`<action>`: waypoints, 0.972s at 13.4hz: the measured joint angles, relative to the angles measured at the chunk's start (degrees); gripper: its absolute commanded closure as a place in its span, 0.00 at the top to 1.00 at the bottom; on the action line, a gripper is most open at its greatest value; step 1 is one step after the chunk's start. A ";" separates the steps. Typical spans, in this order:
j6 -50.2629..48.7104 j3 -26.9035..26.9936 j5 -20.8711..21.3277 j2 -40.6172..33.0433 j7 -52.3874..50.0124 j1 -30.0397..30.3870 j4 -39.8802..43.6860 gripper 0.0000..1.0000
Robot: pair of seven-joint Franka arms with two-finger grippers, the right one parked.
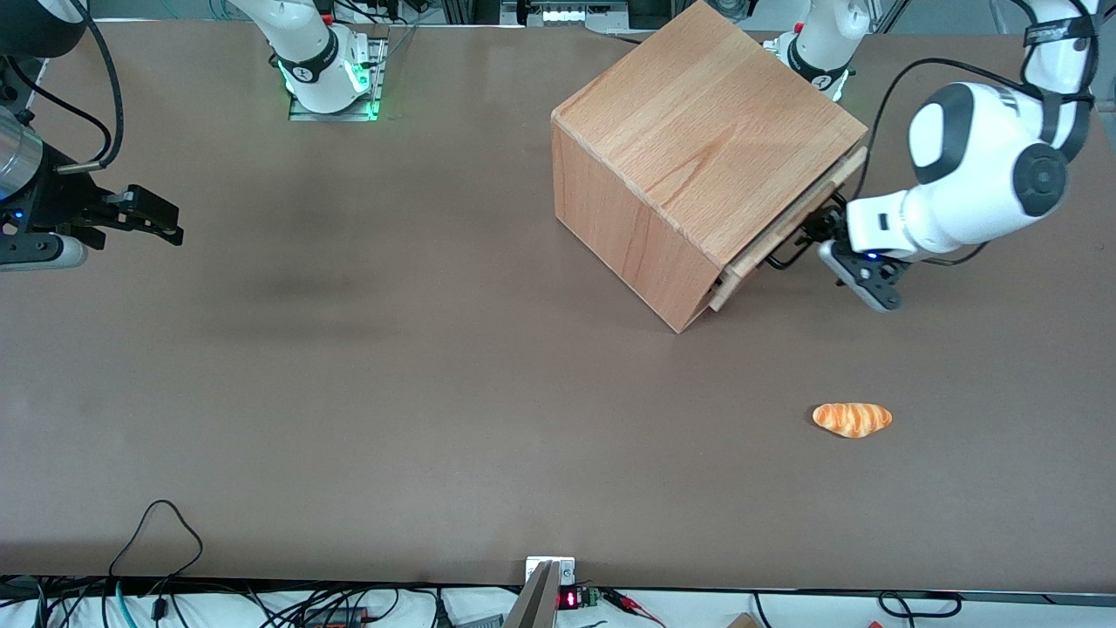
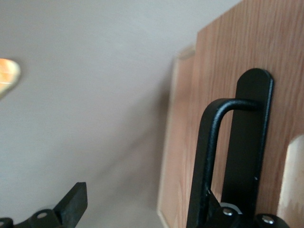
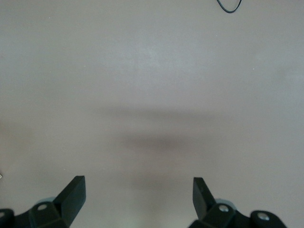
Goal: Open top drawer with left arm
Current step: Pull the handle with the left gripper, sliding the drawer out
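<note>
The beech cabinet (image 1: 697,148) stands turned toward the working arm's end of the table. The top drawer's front (image 1: 789,228) stands a little proud of the cabinet body, with its black loop handle (image 1: 787,255) in front of it. The left arm (image 1: 976,174) reaches in, and its gripper (image 1: 815,234) is at the handle. In the left wrist view the gripper (image 2: 140,192) is open. One finger (image 2: 73,202) is free over the table. The other sits against the handle (image 2: 209,152), mostly hidden by the loop. The drawer front (image 2: 228,61) fills the space beside it.
An orange bread roll (image 1: 852,419) lies on the brown table (image 1: 392,392), nearer the front camera than the cabinet; it also shows in the left wrist view (image 2: 7,76). Cables hang along the table's near edge (image 1: 157,532).
</note>
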 measured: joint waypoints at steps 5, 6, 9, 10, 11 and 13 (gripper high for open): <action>9.83 6.28 -0.02 1.80 -0.01 0.12 1.76 1.00; 10.44 7.36 0.38 2.67 -0.06 0.07 2.89 1.00; 11.52 10.77 1.42 5.32 -0.02 0.11 6.32 1.00; 11.53 11.31 1.42 6.14 -0.02 0.12 7.31 1.00; 11.43 11.54 1.42 6.61 -0.02 0.12 7.98 1.00; 11.22 11.62 1.42 6.72 -0.22 0.11 8.34 1.00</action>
